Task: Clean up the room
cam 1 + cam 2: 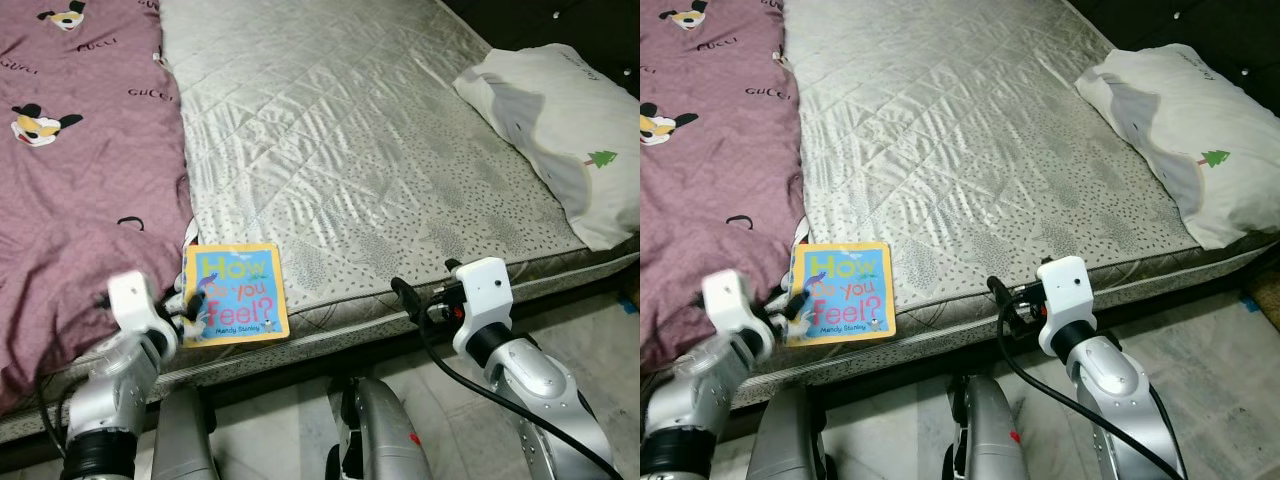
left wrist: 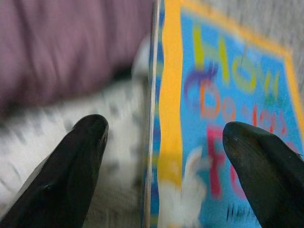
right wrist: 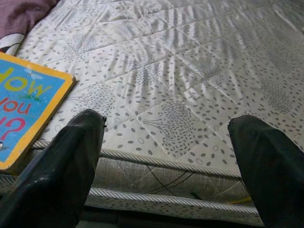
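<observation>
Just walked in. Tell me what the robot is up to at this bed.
The robot stands at the edge of a bare grey quilted mattress. Its left tool is open, its fingers straddling the edge of a blue and yellow children's board book that lies at the mattress edge beside a maroon printed blanket. The right tool hovers open, holding nothing. A white pillow lies to the right.

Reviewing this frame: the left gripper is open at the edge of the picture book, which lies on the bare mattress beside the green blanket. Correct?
Not quite: the blanket is purple-pink, not green, as the left eye view shows. The rest holds: the left gripper is open at the edge of the picture book, which lies on the bare mattress.
</observation>
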Robot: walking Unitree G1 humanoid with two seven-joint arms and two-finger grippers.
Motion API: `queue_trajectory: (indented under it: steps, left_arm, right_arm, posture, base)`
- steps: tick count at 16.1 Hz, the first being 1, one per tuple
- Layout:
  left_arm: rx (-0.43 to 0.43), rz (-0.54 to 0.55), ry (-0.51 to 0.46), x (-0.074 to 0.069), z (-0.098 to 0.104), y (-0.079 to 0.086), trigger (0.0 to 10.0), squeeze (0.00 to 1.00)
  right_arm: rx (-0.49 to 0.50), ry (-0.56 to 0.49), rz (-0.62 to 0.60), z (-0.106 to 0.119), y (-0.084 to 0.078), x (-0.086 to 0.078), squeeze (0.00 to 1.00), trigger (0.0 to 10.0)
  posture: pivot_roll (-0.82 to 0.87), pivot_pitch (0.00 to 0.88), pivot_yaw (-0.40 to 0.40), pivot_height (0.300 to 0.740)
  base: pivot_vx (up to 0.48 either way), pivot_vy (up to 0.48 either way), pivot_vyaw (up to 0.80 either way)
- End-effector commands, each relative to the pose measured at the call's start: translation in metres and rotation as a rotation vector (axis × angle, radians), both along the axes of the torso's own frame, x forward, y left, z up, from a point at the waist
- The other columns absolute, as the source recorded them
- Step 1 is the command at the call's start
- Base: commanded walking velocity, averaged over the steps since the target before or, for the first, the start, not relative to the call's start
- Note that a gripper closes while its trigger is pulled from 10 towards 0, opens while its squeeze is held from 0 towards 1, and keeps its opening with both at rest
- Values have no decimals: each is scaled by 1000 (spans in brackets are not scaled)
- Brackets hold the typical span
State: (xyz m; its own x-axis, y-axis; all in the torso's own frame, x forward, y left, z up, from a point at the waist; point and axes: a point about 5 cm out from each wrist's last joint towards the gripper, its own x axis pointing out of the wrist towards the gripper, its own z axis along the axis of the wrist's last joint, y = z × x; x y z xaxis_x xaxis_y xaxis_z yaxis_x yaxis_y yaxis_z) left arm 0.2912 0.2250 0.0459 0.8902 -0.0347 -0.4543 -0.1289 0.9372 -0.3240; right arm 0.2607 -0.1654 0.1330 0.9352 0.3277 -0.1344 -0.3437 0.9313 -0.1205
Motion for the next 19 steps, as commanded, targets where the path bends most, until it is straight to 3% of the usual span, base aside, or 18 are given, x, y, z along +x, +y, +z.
queue_trajectory:
  steps: [1,7,8,9,12,14,19]
  left_arm:
    - [-21,-32,28,-1,-5,-5,10000,0]
    - [-134,-90,58,-3,-26,-16,10000,0]
    - [-167,-90,70,-2,-30,-17,3882,0]
    - [-191,-89,68,-2,-33,-18,0,0]
    - [-253,-81,59,2,-34,-20,0,0]
    - [-341,-127,14,5,-32,-26,0,0]
    - [-399,-138,-22,10,-30,-27,0,0]
  right_arm:
    - [-11,2,-6,-2,-1,0,0,10000]
    - [-33,-34,-55,6,-10,6,0,10000]
    - [-44,-34,-53,6,-12,5,0,10000]
    - [-52,-37,-54,7,-14,5,0,10000]
    - [-67,-49,-73,10,-19,8,0,10000]
    - [-60,-65,-52,14,-15,9,0,10000]
    - [-66,-74,-56,14,-15,10,0,10000]
  posture:
    - [-108,153,-127,579]
    - [-151,144,-125,579]
    - [-168,142,-131,579]
    - [-176,138,-133,579]
    - [-184,135,-136,579]
    - [-189,131,-138,579]
    - [-189,116,-125,579]
  base:
    - [0,0,0]
    - [0,0,0]
    - [0,0,0]
    - [0,0,0]
    - [0,0,0]
    - [0,0,0]
    - [0,0,0]
